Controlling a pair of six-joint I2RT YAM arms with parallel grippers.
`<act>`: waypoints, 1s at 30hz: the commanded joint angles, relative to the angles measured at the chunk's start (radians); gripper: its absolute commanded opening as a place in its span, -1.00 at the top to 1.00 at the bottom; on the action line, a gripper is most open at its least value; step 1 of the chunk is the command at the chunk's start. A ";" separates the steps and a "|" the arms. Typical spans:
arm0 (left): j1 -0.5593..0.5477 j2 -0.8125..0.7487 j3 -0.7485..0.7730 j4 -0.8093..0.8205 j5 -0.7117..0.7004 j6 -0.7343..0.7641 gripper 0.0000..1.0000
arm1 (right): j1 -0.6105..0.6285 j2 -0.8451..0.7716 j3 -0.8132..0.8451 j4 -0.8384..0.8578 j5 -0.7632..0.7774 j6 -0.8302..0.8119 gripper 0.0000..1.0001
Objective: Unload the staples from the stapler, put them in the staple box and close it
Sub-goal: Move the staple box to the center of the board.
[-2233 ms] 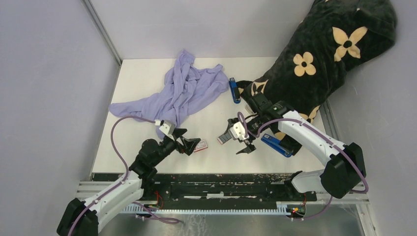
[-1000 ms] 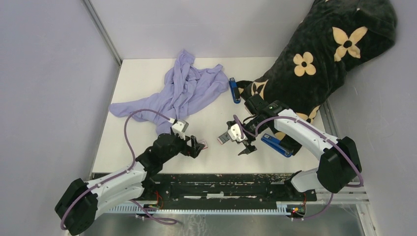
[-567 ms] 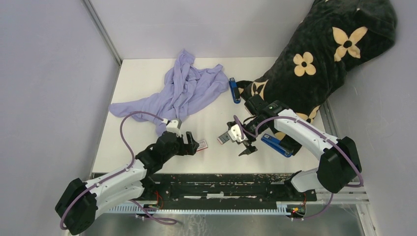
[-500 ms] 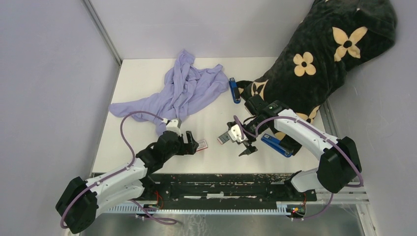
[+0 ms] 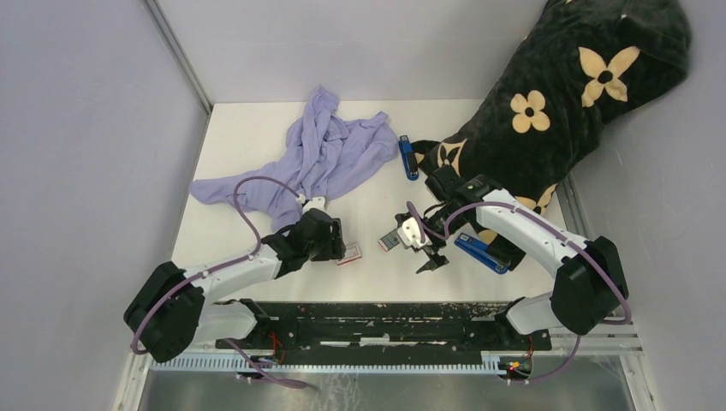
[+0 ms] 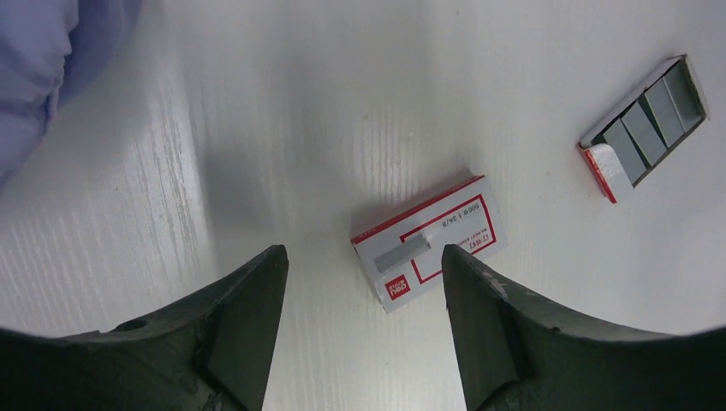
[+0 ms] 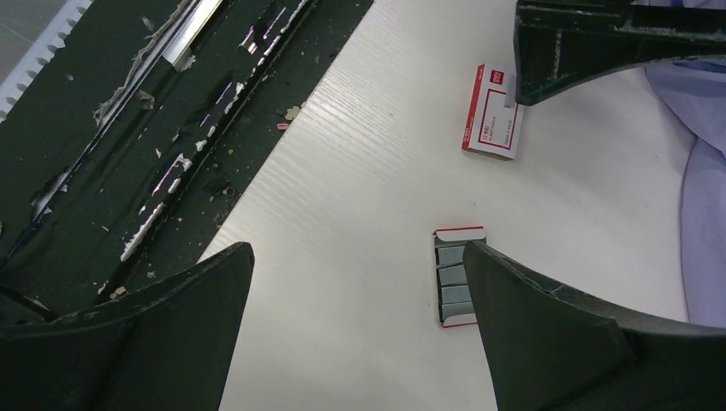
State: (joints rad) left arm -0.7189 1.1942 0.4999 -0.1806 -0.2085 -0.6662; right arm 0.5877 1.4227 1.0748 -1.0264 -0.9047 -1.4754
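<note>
Left hand [image 6: 364, 321] hangs low over the box [image 6: 425, 242], fingers apart on either side of it without touching (nothing held). Right of the box, apart from it, lies an open tray [image 6: 604, 163] holding the staples [image 6: 644, 130], grey strips side by side. Right hand [image 7: 360, 342] hovers farther right of the box, fingers spread wide and empty. Farthest right of the box, a blue stapler [image 5: 475, 251] lies on the counter [image 5: 377, 197].

left arm [image 5: 231, 272] has sunk low and stretched out, the left tool [image 6: 361, 257] now down over the red-and-white box [image 6: 428, 242] on the bench [image 6: 257, 128], jaws drawing in a little.
</note>
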 commanded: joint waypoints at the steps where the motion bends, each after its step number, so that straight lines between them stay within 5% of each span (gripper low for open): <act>1: 0.008 0.053 0.101 -0.047 -0.057 -0.041 -0.38 | 0.010 0.006 0.042 -0.024 -0.036 -0.029 -1.00; 18: 0.019 0.291 0.257 -0.098 0.043 0.035 0.30 | 0.019 -0.001 0.045 -0.040 -0.040 -0.043 -1.00; 30: -0.023 0.266 0.206 -0.063 0.198 0.016 0.37 | 0.019 0.004 0.045 -0.043 -0.044 -0.046 -1.00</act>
State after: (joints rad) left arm -0.7265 1.4849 0.7227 -0.2760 -0.0586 -0.6640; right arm 0.6022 1.4242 1.0767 -1.0561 -0.9073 -1.5009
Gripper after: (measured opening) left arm 0.316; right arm 0.997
